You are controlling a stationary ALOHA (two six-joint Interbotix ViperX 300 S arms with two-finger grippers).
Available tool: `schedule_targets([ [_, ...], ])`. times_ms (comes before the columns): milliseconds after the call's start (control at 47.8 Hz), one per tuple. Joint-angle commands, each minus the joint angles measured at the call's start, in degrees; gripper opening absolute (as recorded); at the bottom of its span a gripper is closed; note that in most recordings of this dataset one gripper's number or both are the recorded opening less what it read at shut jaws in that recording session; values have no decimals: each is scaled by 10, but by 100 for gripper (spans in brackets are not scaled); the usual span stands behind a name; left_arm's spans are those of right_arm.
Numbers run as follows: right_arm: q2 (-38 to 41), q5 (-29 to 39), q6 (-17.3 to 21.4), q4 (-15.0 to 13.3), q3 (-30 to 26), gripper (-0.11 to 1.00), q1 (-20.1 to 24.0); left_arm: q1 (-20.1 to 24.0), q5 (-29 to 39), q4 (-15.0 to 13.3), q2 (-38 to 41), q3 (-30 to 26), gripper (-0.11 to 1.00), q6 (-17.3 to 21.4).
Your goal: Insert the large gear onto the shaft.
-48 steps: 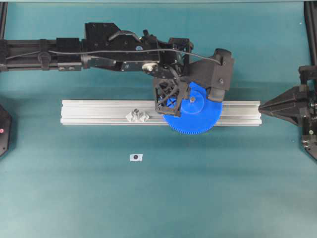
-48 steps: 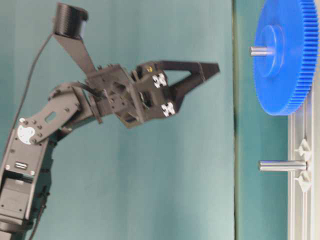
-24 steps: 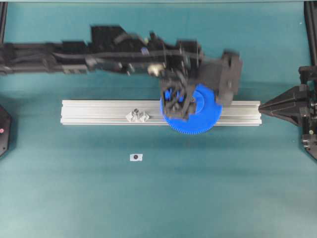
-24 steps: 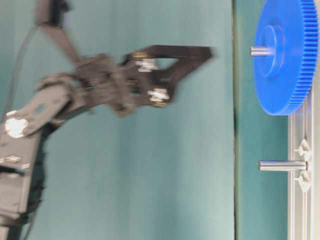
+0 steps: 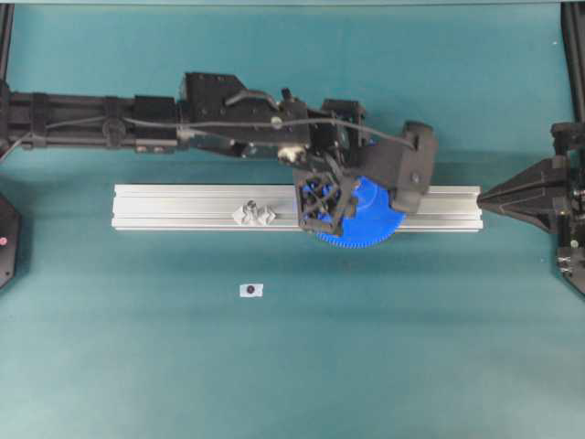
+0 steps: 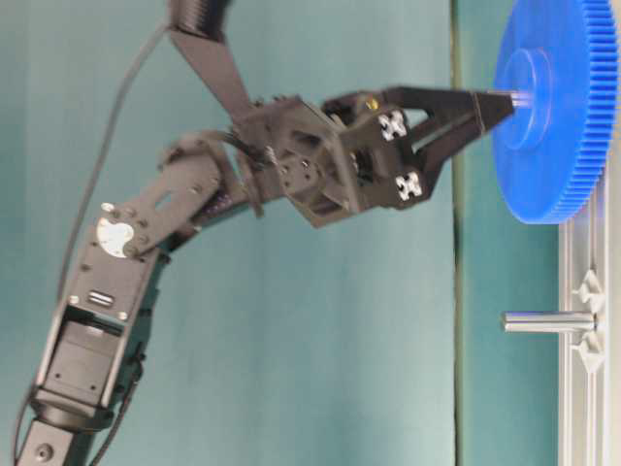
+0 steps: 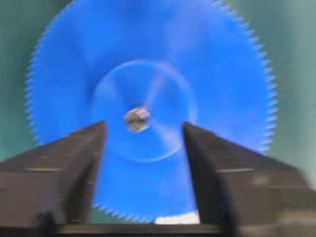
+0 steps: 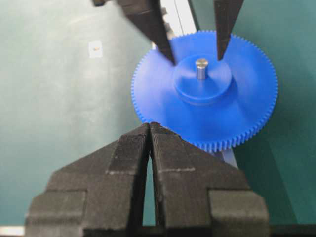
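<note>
a flat teal table [image 5: 384, 366] fills every view, with a long aluminium rail [image 5: 183, 208] lying across the middle of the overhead frame. right of centre in that frame the large gear [image 5: 370, 224] sits on the rail, already threaded over the shaft [image 8: 201, 68], whose grey tip stands up through the raised hub in the right wrist view. a second, bare pin [image 6: 548, 321] stands on the rail at the lower right of the table-level frame, with a small white marker [image 5: 250, 290] on the table below the rail in the overhead view.

the left gripper [image 8: 192, 42] hovers over the hub with its fingers apart, one tip on either side of the pin and clamped on nothing; whether the tips touch the hub i cannot tell. the right gripper [image 8: 149, 136] waits at the right edge of the overhead frame, its fingers pressed together and empty.

the step in hand looks like seating the gear fully. to do that well, i would keep the two tips level and evenly spaced around the pin, press straight down on the hub rather than the toothed rim so the disc does not tilt and bind, and lift away vertically so nothing drags the gear back up.
</note>
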Motion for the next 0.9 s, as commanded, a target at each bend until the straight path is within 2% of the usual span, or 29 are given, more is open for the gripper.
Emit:
schedule_targets([
  [0,4,-4,4,-1,-7,10,0,0,-4,0,-37,-6,48,4],
  [126,3,-4,4,-1,-7,10,0,0,2,0,-50,-4,28,2],
  [230,3,-4,4,-1,-7,10,0,-1,11,0,-67,0,27,0],
  [398,4,-5,5,-1,-7,10,0,0,17,0,-100,19,37,-4],
  [712,3,-4,5,-1,-8,10,0,0,5,0,-153,76,78,-21],
  [775,2,-4,5,-1,-7,10,0,0,4,0,-167,91,81,-22],
  [879,-9,-3,5,-2,-7,10,0,0,-7,0,-191,119,80,-24],
])
